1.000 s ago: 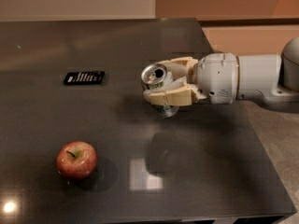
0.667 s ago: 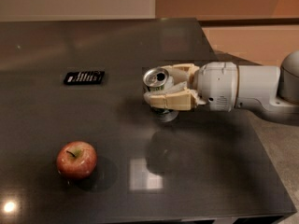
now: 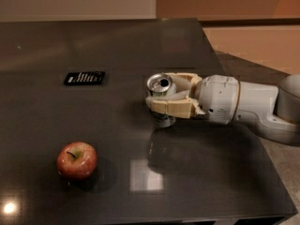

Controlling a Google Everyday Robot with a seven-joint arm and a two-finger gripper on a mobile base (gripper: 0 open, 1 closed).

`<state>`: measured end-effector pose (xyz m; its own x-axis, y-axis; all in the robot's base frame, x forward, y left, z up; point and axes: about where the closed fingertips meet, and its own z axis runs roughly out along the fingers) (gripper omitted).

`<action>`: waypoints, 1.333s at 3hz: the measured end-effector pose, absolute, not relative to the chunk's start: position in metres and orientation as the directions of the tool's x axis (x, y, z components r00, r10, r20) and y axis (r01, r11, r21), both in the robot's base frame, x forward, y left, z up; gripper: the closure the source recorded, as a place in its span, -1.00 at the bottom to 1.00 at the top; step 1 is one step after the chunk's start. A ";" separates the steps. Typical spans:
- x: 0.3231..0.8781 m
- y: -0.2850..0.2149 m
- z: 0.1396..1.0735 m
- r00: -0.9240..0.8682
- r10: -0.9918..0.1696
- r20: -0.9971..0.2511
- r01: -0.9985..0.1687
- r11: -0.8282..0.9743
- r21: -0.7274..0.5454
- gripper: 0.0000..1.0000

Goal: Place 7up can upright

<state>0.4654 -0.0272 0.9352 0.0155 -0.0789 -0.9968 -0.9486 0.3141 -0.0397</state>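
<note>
The 7up can (image 3: 161, 87) stands upright near the middle of the dark table (image 3: 201, 182), its silver pull-tab top facing up and its base (image 3: 163, 121) on or just above the surface. My gripper (image 3: 169, 96) reaches in from the right and is shut on the can, with one beige finger (image 3: 172, 108) across its front and the other behind it. The fingers hide most of the can's body.
A red apple (image 3: 77, 160) sits at the front left. A flat black rectangular device (image 3: 84, 78) lies at the back left. The table's right edge runs close under my arm (image 3: 248, 108). The floor lies beyond it.
The gripper has lowered the can toward the table and shifted slightly right. The apple and the black device have not moved.
</note>
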 end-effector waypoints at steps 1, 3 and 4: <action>0.465 -0.030 0.931 0.020 -0.053 -0.998 -0.945 0.325 -0.036 1.00; 0.465 -0.036 0.917 -0.009 -0.034 -0.999 -0.941 0.340 -0.003 1.00; 0.466 -0.039 0.911 -0.031 -0.019 -0.999 -0.940 0.340 0.023 0.62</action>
<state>0.4661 -0.0388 0.9108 -0.0311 -0.0195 -0.9993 -0.9402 0.3398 0.0227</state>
